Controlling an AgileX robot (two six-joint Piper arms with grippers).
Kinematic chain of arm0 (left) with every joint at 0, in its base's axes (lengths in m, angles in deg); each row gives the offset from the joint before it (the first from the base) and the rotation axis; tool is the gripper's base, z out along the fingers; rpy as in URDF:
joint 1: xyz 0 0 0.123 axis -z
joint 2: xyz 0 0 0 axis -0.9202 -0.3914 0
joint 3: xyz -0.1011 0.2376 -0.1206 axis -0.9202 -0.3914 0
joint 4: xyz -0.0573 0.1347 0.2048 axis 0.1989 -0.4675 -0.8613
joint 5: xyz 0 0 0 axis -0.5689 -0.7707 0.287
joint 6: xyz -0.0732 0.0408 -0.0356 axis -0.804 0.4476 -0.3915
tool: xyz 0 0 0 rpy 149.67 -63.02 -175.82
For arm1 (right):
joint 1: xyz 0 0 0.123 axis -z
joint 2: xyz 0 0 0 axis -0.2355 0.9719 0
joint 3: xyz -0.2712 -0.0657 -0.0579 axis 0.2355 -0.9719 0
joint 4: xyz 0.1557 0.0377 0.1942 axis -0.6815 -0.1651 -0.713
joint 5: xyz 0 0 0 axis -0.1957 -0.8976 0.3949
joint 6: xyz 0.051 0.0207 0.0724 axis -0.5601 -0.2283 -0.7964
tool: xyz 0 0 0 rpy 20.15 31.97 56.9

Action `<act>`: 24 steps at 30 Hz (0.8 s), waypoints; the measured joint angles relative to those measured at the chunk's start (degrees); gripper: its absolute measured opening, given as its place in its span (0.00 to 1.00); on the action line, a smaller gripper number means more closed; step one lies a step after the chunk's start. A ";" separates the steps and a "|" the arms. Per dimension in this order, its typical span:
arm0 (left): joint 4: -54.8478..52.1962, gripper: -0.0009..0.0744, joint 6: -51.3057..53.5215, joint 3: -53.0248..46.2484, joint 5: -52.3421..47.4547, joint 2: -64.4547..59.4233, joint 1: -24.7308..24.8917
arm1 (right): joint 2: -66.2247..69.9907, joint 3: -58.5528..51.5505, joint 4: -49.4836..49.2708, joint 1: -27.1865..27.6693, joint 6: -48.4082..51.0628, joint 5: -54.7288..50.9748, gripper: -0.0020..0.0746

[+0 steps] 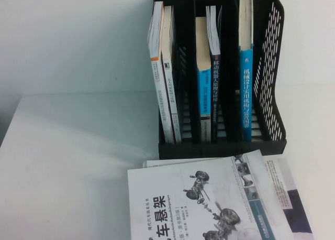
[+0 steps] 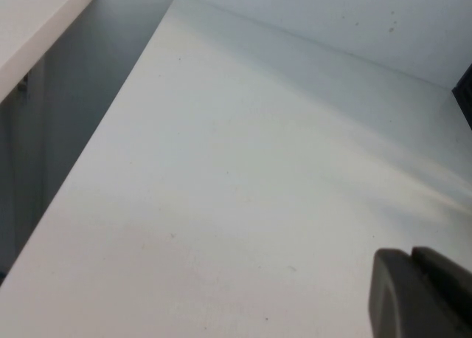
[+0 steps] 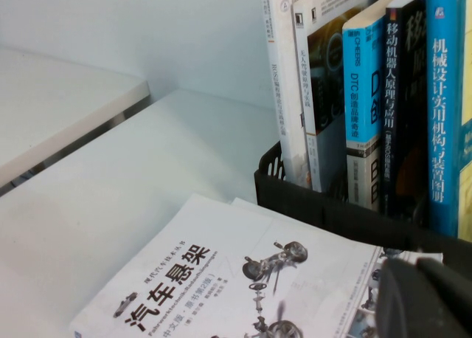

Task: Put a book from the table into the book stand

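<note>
Left end effector (image 2: 420, 294): low over bare table (image 1: 78, 161), touching nothing; closed.
Right end effector (image 3: 428, 297): above white book (image 1: 209, 203) at table's near edge; closed.
Book stand (image 1: 272, 67): far right; five upright books, dark-spined book (image 1: 215, 77) in middle slot.

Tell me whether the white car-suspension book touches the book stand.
Cannot tell. In the high view the white book reaches the book stand's front edge, but no plain contact or gap shows; the right wrist view doesn't settle it either.
</note>
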 joint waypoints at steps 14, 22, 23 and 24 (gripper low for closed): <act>0.00 0.01 0.00 0.00 0.00 0.00 0.00 | -7.54 -0.23 2.70 1.02 4.06 2.46 0.02; 0.00 0.01 0.00 0.00 0.00 0.00 0.00 | -21.47 -11.61 3.47 3.14 5.29 11.76 0.02; 0.00 0.01 0.00 0.00 0.00 0.00 0.00 | -22.42 -13.74 3.19 3.24 5.29 13.48 0.02; 0.00 0.01 0.00 0.00 0.00 0.00 0.00 | -22.99 -15.80 3.19 3.26 5.29 15.09 0.02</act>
